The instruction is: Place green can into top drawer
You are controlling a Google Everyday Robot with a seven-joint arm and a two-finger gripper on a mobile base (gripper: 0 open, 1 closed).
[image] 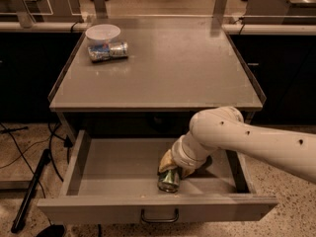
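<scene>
The top drawer (98, 205) stands pulled out under the grey table, its dark curved handle (159, 217) at the front centre. The green can (169, 180) is inside the drawer, near the front middle, its lower end resting on or just above the drawer floor. My gripper (173, 166) reaches down into the drawer from the right on the white arm (247, 139). Its yellowish fingers (166, 160) are opening around the can's upper end.
On the table top (163, 68), at the back left, a white bowl (102, 32) sits beside a blue-and-white silver can (108, 51) lying on its side. Black cables and a dark pole (30, 191) lie on the floor left of the drawer.
</scene>
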